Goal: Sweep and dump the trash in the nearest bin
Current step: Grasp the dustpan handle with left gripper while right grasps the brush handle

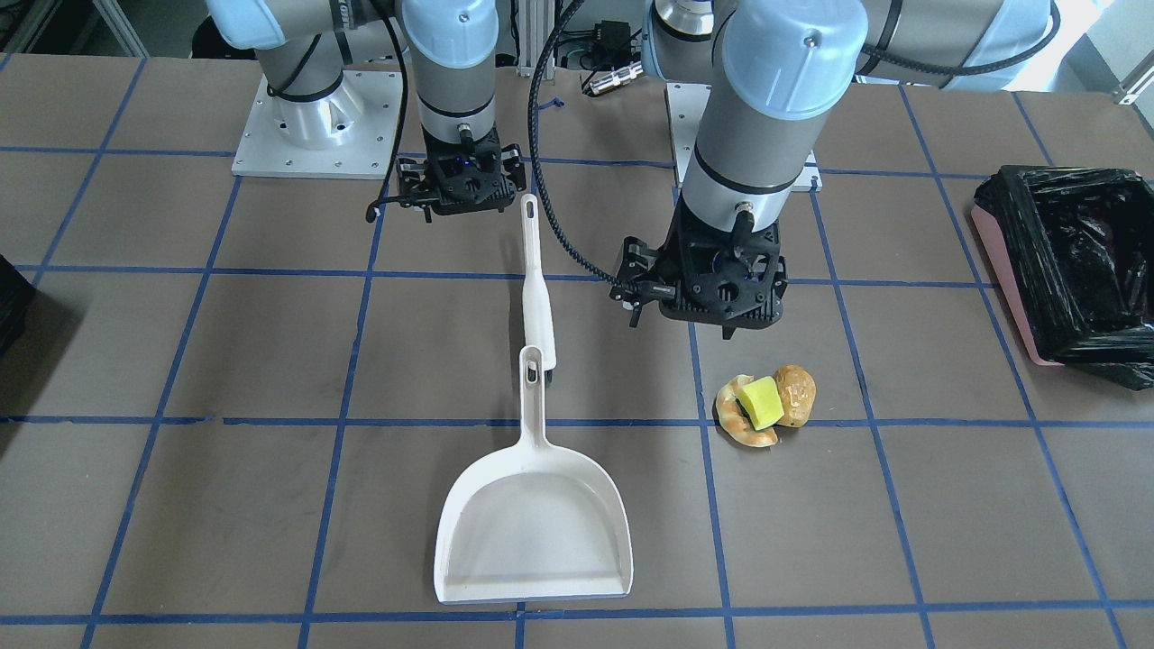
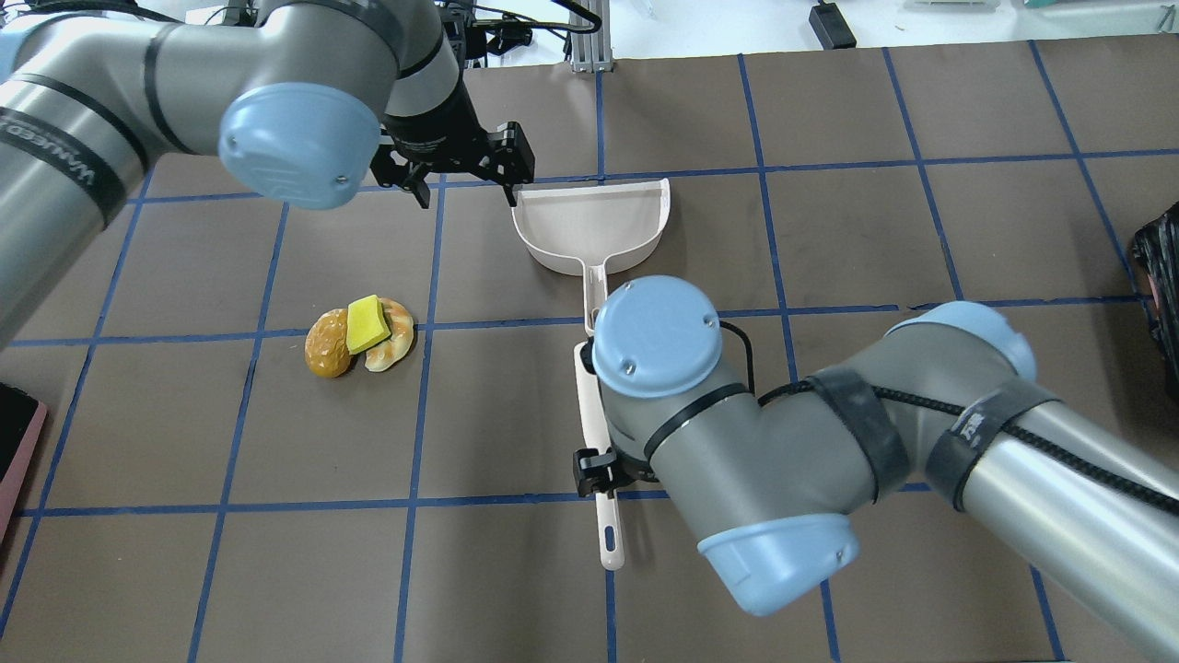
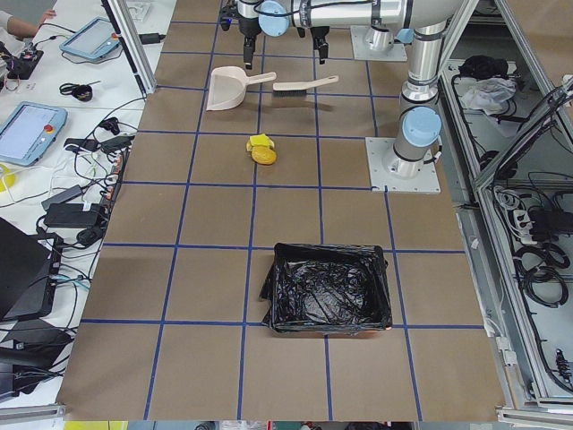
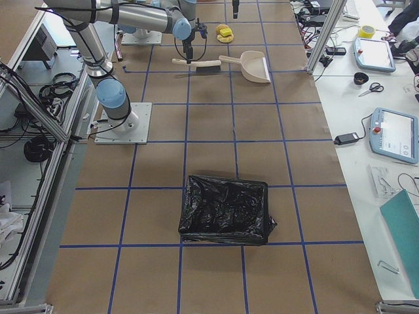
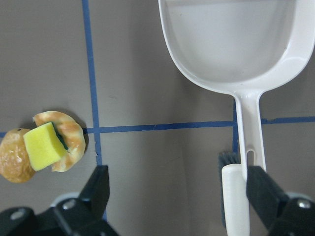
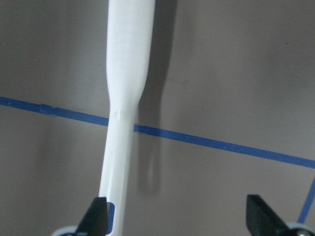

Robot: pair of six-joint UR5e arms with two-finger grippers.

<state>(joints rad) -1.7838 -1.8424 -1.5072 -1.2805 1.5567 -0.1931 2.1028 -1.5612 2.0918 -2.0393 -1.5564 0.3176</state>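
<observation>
The trash [image 1: 766,406] is a yellow-green foam block on a tan crescent, beside a golden-brown lump, and lies on the table. It also shows in the left wrist view [image 5: 42,150]. A white dustpan [image 1: 532,532] lies flat with a white-handled brush [image 1: 536,279] at its handle end. My left gripper [image 1: 699,311] hangs open and empty above the table between the brush and the trash. My right gripper [image 1: 460,194] is open over the brush handle [image 6: 123,98], which runs by one finger. The pink bin [image 1: 1001,270] with its black bag stands on my left side.
A second black-lined bin [image 4: 226,209] stands toward the table's end on my right; its edge shows in the overhead view [image 2: 1161,276]. Blue tape lines grid the brown table. Both arm bases stand at the table's robot-side edge.
</observation>
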